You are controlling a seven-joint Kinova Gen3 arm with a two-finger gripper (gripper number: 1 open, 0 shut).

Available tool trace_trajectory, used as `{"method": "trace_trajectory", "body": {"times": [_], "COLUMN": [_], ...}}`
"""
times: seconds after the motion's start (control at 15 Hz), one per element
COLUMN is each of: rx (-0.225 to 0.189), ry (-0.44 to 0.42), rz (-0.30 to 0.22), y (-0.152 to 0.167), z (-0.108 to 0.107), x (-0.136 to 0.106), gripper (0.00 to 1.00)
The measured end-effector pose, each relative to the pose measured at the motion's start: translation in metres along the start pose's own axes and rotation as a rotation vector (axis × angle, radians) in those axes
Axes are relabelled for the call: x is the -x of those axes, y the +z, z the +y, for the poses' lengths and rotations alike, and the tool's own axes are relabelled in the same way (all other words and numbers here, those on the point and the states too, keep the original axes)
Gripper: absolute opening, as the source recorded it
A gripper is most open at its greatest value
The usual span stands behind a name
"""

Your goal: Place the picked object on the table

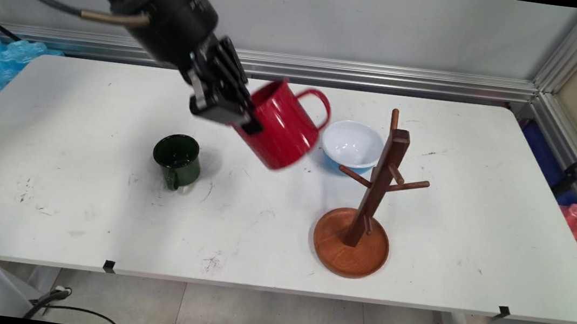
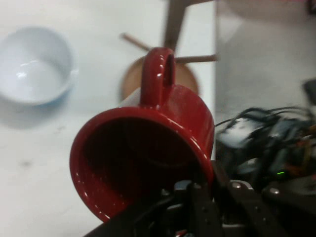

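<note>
1. Nearest the camera on the white table (image 1: 71, 213) stands the wooden mug tree (image 1: 369, 193), right of centre. Its round reddish-brown base rests flat on the tabletop, and a dark upright post with short pegs sticking out to both sides rises from it. No mug hangs on any peg.

2. A little farther back and to the left sits a small dark green mug (image 1: 177, 159), upright on the table, its handle turned toward the near side. It is well apart from everything else.

3. Farther still, just behind the mug tree, a bowl (image 1: 351, 145) rests on the table. It is white inside and light blue outside, open side up.

4. Above the table, between the green mug and the bowl, the black gripper (image 1: 250, 119) holds a red mug (image 1: 284, 126) in the air. The fingers are closed on the mug's rim, one inside the wall and one outside as the hand view shows it (image 2: 210, 190). The mug (image 2: 143, 158) is tilted, its mouth turned toward the gripper and its handle pointing up and to the right, toward the bowl and the mug tree. It touches neither the table nor the bowl.
</note>
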State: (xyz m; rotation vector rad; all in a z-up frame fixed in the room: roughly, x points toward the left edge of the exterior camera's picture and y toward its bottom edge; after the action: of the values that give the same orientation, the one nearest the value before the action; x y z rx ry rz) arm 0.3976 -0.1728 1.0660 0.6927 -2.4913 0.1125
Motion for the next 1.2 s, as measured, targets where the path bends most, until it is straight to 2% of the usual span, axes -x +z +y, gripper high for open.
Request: {"method": "trace_trajectory", "body": {"times": [0.4, 0.73, 1.0, 1.2], "rx": [-0.141, -0.260, -0.330, -0.364], "ry": [0.056, 0.098, 0.137, 0.157], "rz": [-0.071, -0.161, -0.239, -0.294], "y": [-0.022, -0.028, -0.019, -0.008], "z": [-0.054, -0.102, -0.134, -0.153], "x": [0.008, 0.022, 0.036, 0.048], "gripper": [0.00, 0.00, 0.00, 0.00]}}
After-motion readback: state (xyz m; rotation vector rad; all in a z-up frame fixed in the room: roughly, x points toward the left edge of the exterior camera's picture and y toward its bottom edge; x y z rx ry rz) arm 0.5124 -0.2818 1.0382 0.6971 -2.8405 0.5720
